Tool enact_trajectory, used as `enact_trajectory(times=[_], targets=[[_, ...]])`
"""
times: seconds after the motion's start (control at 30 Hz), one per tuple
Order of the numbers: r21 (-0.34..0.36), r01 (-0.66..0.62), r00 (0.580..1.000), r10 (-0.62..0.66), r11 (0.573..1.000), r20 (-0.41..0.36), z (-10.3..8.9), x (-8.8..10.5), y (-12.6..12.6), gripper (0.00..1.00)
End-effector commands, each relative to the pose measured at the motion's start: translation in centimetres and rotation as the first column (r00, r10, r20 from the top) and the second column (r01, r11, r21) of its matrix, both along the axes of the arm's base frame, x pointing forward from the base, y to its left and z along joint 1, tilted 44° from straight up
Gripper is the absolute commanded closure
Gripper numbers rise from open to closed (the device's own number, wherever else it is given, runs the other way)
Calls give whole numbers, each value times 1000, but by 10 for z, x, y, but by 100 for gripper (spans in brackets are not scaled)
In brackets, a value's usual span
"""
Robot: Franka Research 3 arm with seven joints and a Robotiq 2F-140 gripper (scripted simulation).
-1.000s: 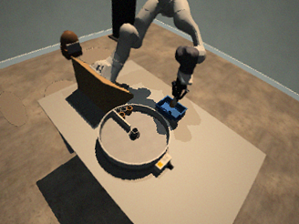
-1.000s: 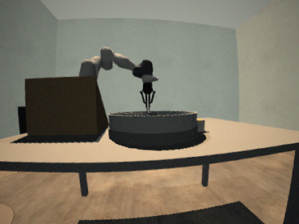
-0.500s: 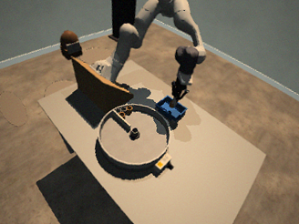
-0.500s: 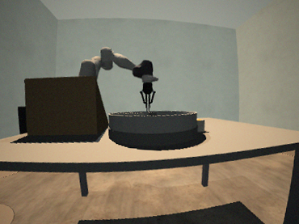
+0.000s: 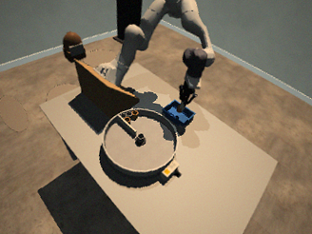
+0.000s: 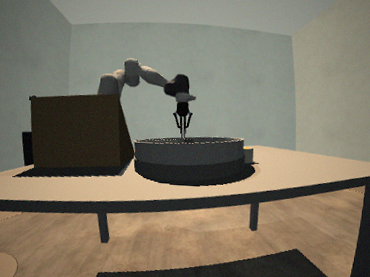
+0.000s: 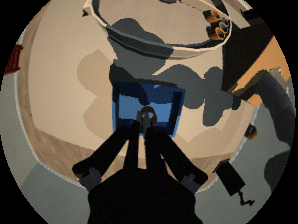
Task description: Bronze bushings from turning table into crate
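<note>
In the top view the arm arches from its base at upper centre of the frame and drops the gripper (image 5: 182, 105) straight down over the blue crate (image 5: 171, 111), which sits just right of centre on the pale table (image 5: 220, 185), close beside the upper right rim of the turning table (image 5: 109, 152). The wrist view looks down past the closed fingers into the crate (image 7: 125, 110) at mid-frame; a small round dark piece sits pinched at the fingertips, a bushing (image 7: 147, 116), though its colour is too dim here to call it bronze with certainty. The gripper is clamped on that piece, jaws nearly together. On the turning table, at its upper left edge in the top view, a few bushings (image 5: 128, 115) with orange-bronze rims lie bunched against the wall, beside a straight bar that runs inward toward the dark hub (image 5: 140, 139) at the middle. The same cluster (image 7: 216, 24) shows in the upper right of the wrist view, inside the ring. A brown slanted board (image 5: 99, 89) stands left of the turning table. In the exterior view the gripper (image 6: 183, 129) hangs behind the grey ring (image 6: 188, 150), its tips just at the height of the rim.
</note>
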State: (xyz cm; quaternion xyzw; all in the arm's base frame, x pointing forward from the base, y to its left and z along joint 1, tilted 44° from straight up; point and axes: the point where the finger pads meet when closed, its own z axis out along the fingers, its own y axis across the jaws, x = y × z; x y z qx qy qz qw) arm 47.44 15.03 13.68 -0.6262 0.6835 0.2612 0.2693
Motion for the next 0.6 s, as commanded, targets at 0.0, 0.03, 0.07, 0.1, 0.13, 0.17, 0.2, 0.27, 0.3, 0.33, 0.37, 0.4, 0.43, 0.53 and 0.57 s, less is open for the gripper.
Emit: enact_trajectory(times=[0.0,0.03,0.07,0.1,0.13,0.17,0.2,0.27,0.3,0.33,0.37,0.4,0.43,0.53,0.57], targets=[[0,-1,1000,1,1000,4,0,1,1,100],[0,-1,1000,1,1000,4,0,1,1,100],[0,-1,1000,1,1000,4,0,1,1,100],[0,-1,1000,1,1000,4,0,1,1,100],[0,-1,1000,1,1000,4,0,1,1,100],[0,-1,1000,1,1000,4,0,1,1,100],[0,-1,1000,1,1000,4,0,1,1,100],[0,-1,1000,1,1000,4,0,1,1,100],[0,-1,1000,1,1000,4,0,1,1,100],[0,-1,1000,1,1000,4,0,1,1,100],[0,-1,1000,1,1000,4,0,1,1,100],[0,-1,1000,1,1000,4,0,1,1,100],[0,-1,1000,1,1000,4,0,1,1,100],[0,-1,1000,1,1000,4,-1,1,1,100],[0,-1,1000,1,1000,4,-1,1,2,100]])
